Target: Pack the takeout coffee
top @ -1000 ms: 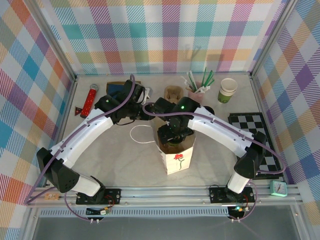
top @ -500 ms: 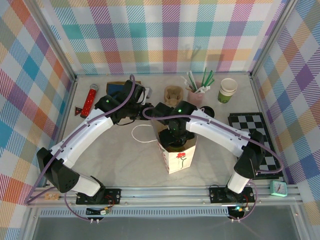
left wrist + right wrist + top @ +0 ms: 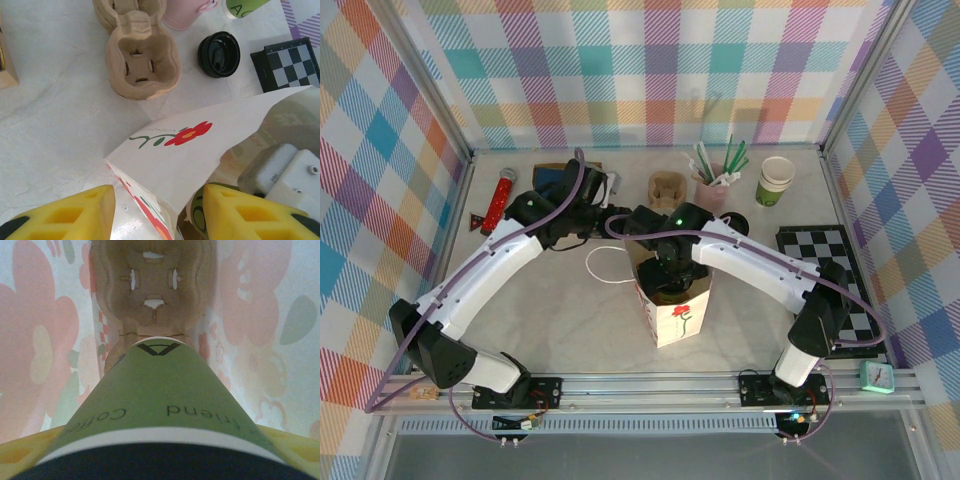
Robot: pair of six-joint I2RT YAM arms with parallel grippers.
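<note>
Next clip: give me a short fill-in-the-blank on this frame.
The right claw holds the coffee cup inside the paper ___.
Below the cup lies a brown pulp ___.
The flower printed on the bag is ___.
A loose black ___ lies by the checkerboard.
Missing: bag; carrier; red; lid.

the takeout coffee (image 3: 160,400) has a green body with dark lettering, a cream-white band and a black lid. the paper bag (image 3: 200,150) is white, printed with a red flower on a green stem; seen from inside, its walls glow pale pink with faded blooms. the pulp cup carrier (image 3: 142,60) is brown. the left gripper (image 3: 157,197) is yellow. the loose lid (image 3: 218,54) is glossy black, the chessboard (image 3: 287,62) black-and-white checked, the walls (image 3: 640,70) pastel plaid, the straw cup (image 3: 712,188) pink.
</note>
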